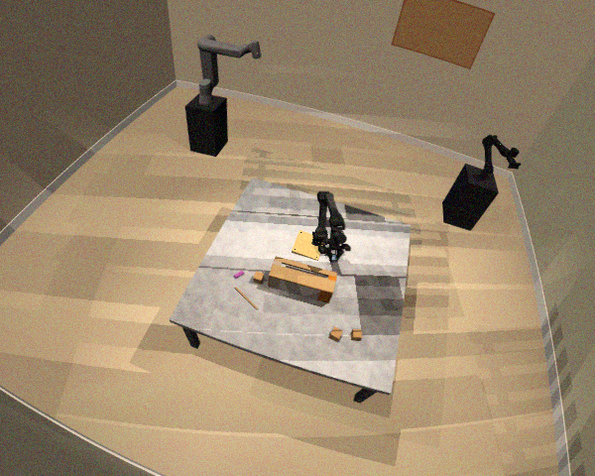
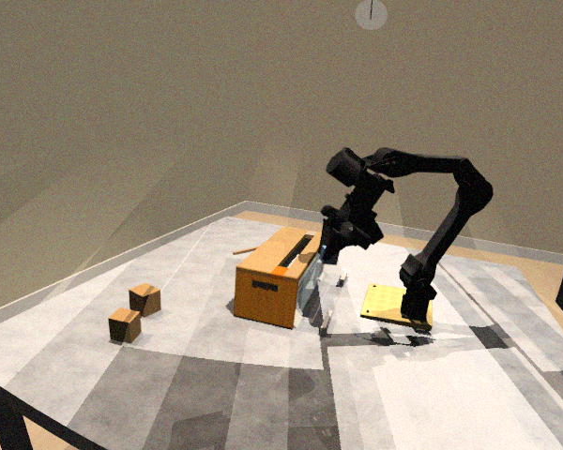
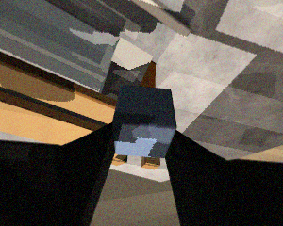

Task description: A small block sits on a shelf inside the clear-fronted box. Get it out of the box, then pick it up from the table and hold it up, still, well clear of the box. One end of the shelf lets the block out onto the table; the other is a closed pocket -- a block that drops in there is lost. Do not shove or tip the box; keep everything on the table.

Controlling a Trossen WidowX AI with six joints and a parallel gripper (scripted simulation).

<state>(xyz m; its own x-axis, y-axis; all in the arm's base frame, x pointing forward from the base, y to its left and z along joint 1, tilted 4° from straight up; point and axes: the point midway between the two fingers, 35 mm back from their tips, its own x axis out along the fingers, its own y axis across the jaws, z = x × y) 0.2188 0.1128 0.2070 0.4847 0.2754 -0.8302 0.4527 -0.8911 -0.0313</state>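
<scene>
The orange wooden box point(image 1: 301, 279) point(image 2: 264, 306) point(image 3: 42, 52) stands on the table, its clear front point(image 2: 309, 285) facing the arm's base. A small blue block point(image 1: 333, 257) point(image 3: 143, 118) is between the fingers of my gripper point(image 1: 333, 255) point(image 3: 141, 129), which is shut on it. In the exterior view the gripper point(image 2: 327, 256) is outside the box, at about its top's height and close to its front. The fingers hide the block's sides, and the arm hides much of it in that view. The box's inside is hard to make out.
A yellow plate point(image 1: 305, 245) point(image 2: 381, 302) lies by the arm's base. Two wooden blocks point(image 2: 144, 299) point(image 2: 125, 324) stand behind the box. Another wooden block point(image 1: 258, 277), a purple piece point(image 1: 239, 274) and a stick point(image 1: 246, 297) lie past its other end. Pale bars point(image 2: 342, 277) point(image 2: 326, 322) stand before its front.
</scene>
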